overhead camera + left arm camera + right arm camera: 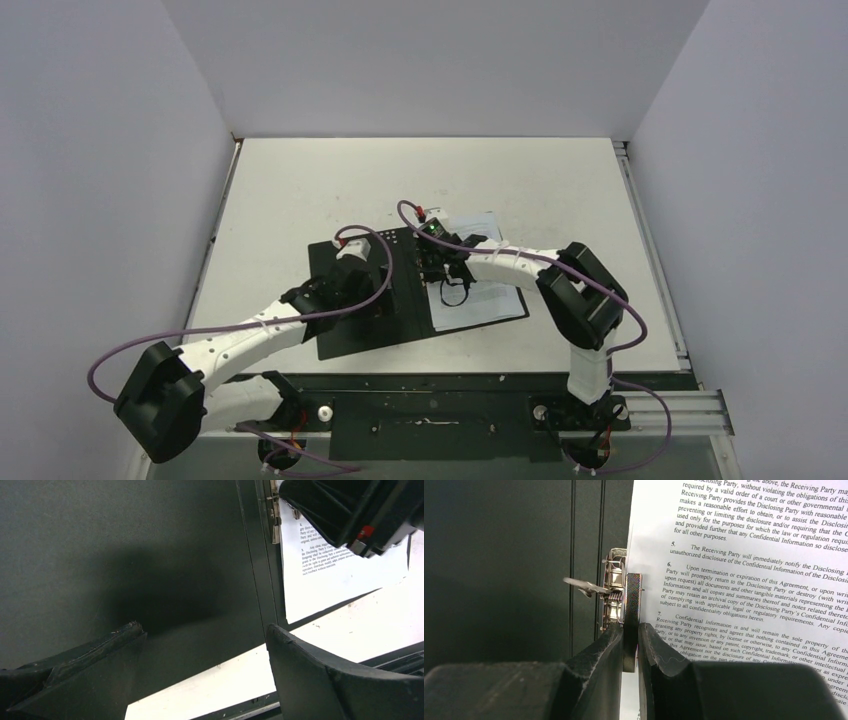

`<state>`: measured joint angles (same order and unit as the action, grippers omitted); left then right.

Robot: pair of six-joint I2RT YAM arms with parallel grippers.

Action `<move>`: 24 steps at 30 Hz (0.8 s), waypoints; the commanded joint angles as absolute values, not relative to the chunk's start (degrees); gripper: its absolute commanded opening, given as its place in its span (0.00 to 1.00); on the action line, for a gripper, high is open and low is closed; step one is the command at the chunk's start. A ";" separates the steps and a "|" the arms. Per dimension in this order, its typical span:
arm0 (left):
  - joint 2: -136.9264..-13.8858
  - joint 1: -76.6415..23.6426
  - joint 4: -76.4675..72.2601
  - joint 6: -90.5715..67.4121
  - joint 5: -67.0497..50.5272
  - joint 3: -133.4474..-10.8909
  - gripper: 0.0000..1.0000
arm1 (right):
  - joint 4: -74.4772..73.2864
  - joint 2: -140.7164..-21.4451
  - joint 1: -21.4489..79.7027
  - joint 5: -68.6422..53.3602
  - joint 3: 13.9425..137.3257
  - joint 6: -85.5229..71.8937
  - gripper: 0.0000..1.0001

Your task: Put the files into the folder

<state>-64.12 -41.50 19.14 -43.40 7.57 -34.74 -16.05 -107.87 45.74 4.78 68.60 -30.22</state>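
A: Where is everything?

B: The files [749, 580] lie on the right half of the open folder [499, 570], left edge tucked at the spine. The right claw [630, 632] is clenched on the clip lever [632, 597], a thin stippled metal tab. The left claw [202, 630] hangs released above the folder's matte black left half.

A: How to do this well?

B: I'd swing the lever along its own arc rather than tug, so the springy steel clamps the slippery thin paper squarely. The left claw could press the stiff board flat against the bench [300, 190].
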 commanded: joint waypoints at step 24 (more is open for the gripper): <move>-67.19 -41.75 9.14 -47.49 9.32 -30.89 0.89 | -14.58 -98.42 45.85 6.02 65.40 -31.02 0.27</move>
<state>-68.05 -41.54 11.92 -46.89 8.45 -31.03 -15.33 -102.69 45.74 4.71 65.54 -30.48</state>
